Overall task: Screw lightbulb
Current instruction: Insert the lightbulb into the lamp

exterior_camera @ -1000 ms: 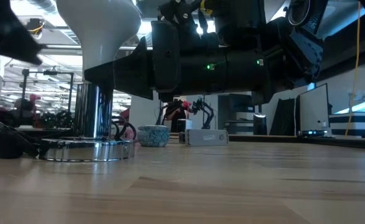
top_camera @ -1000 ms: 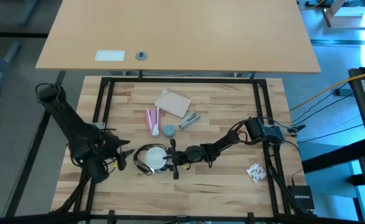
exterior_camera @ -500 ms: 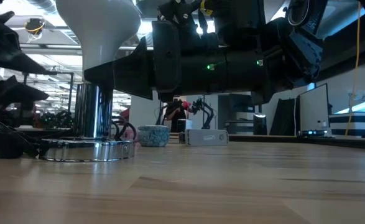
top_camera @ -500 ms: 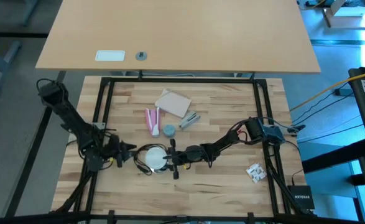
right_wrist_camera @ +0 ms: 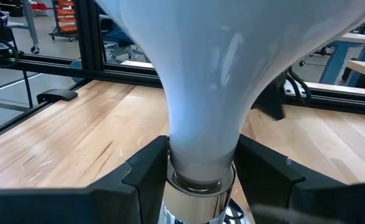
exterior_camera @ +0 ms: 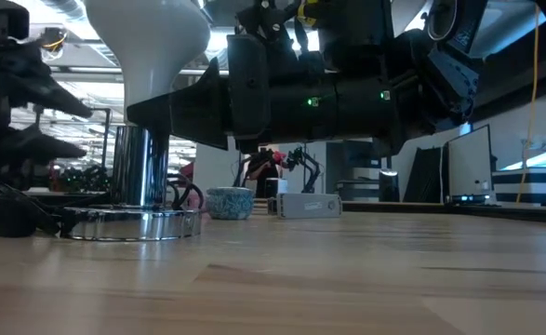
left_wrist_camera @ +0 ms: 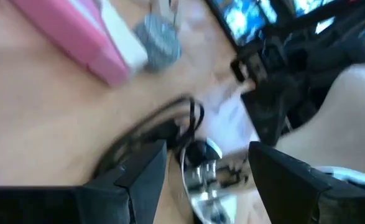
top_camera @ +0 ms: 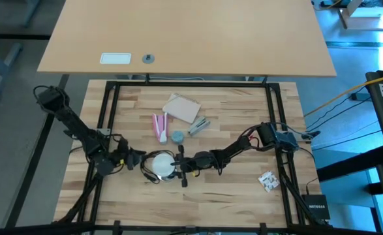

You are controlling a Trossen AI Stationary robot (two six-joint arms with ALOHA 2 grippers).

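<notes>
Right wrist view: lightbulb point(right_wrist_camera: 204, 81) stands upright w/ glossy white dome tapering to neck, seated in silvery socket point(right_wrist_camera: 198, 193). Right gripper point(right_wrist_camera: 201, 168) clamps neck, fingers on both sides. Left gripper point(top_camera: 131, 160) just beside socket base point(top_camera: 162, 167), fingers spread, empty.

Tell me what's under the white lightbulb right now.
Under the pale white lightbulb stands a shiny chrome socket post on a round chrome base. The right claw grips its neck; the screw threads are hidden inside the socket.
</notes>
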